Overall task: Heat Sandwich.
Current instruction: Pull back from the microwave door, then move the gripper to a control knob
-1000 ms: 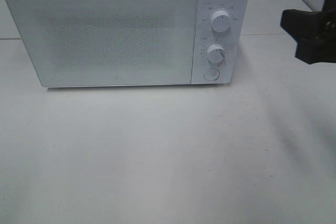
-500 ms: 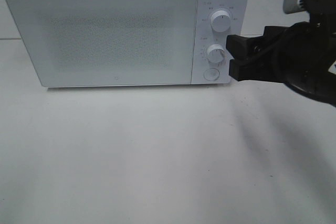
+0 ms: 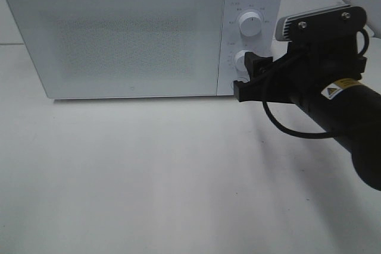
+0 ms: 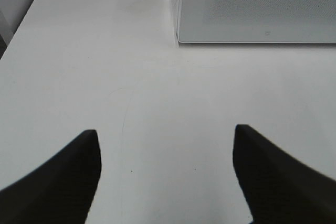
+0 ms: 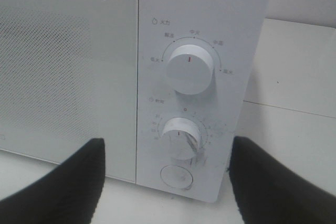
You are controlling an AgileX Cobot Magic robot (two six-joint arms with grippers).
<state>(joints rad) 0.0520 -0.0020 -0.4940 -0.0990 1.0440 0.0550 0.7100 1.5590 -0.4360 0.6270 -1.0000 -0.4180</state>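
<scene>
Right gripper (image 3: 245, 75) at microwave (image 3: 131, 34) control panel, jaws spread wide, nothing held. Wrist view: lower knob (image 5: 180, 137) sits between fingers, round button (image 5: 176, 177) just below, upper knob (image 5: 189, 68) above. Door (image 3: 119, 40) shut. Sandwich nowhere in sight; maybe behind frosted door, cannot tell. Left gripper (image 4: 165, 129) hangs over bare table (image 4: 157, 77), wide open, empty. Step looks like working controls: door release or timer. Next move calls for short straight advance, then either press on button or centred pinch on knob and twist.

A white microwave (image 3: 131, 34), door shut, stands on a white table (image 3: 149, 176).
</scene>
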